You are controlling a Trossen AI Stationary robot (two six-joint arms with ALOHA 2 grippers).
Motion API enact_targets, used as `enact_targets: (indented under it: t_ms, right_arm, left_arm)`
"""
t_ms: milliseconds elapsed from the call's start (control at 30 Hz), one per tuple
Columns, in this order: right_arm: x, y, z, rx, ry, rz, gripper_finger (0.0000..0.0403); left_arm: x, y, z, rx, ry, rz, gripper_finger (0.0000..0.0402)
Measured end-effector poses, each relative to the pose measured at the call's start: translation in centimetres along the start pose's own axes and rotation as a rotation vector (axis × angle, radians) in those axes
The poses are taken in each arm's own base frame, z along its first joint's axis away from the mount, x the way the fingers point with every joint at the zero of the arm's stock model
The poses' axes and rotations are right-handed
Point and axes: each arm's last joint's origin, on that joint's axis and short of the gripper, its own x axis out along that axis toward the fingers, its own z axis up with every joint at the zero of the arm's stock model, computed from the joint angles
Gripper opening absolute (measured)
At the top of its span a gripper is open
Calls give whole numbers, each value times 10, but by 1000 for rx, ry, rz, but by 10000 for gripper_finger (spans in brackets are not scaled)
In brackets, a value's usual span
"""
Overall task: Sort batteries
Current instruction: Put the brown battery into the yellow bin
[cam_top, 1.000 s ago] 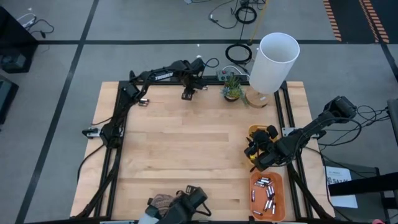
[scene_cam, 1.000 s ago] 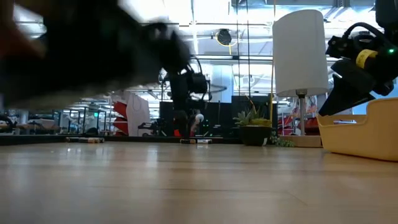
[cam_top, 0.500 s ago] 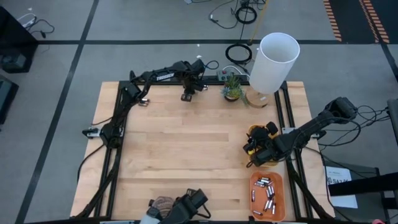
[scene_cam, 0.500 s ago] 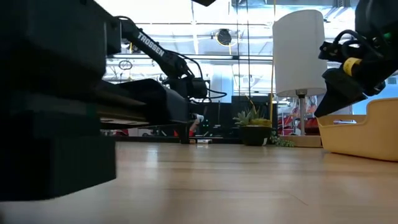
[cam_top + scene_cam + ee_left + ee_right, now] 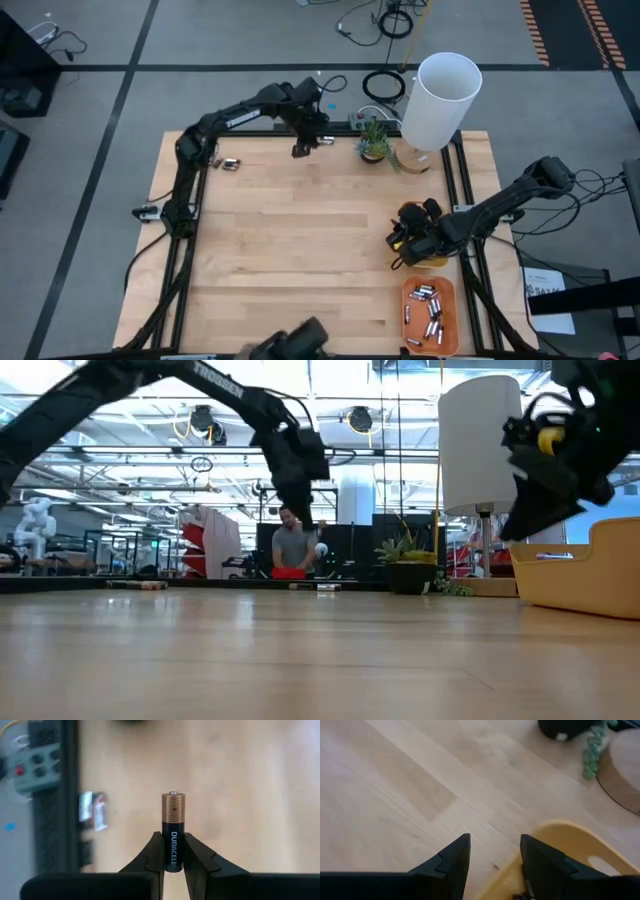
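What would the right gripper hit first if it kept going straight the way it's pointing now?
Probably the bare wooden table. The right gripper, open and empty, angles down toward it, with the yellow tray rim just beside its line. Depth is hard to judge, so one finger might clip that rim first.

The lower end of the black-and-copper cylindrical battery [image 5: 173, 831] is visible between the pads of the left tool [image 5: 173, 862]. At 9 o'clock from it, a grey box with buttons [image 5: 37, 766] and some loose batteries on the surface are blurred.

The yellow plastic tray [image 5: 560, 857] is cut off by the frame edge in the right wrist view; its contents are partly hidden behind the right tool [image 5: 495, 855].

In the high view, the silvery cells in the orange rectangular tray [image 5: 429, 310] are too small to tell apart by type.
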Motion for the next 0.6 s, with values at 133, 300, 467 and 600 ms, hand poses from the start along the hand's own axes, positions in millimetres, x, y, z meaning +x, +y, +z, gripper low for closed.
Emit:
enact_targets:
  t_ms: [133,300,467,600]
  right_arm:
    - [-15,14,17,-13,-24,64,167]
    - [-48,36,35,-54,-124,193,167]
    - [-93,58,41,-131,-308,340,167]
    - [-123,68,41,-184,-430,423,167]
  left_arm:
    - [-25,-38,19,38,-203,-156,47]
    - [7,-92,34,149,-304,-223,47]
    - [63,-160,55,275,-528,-283,47]
    - [100,-204,77,256,-775,-175,47]
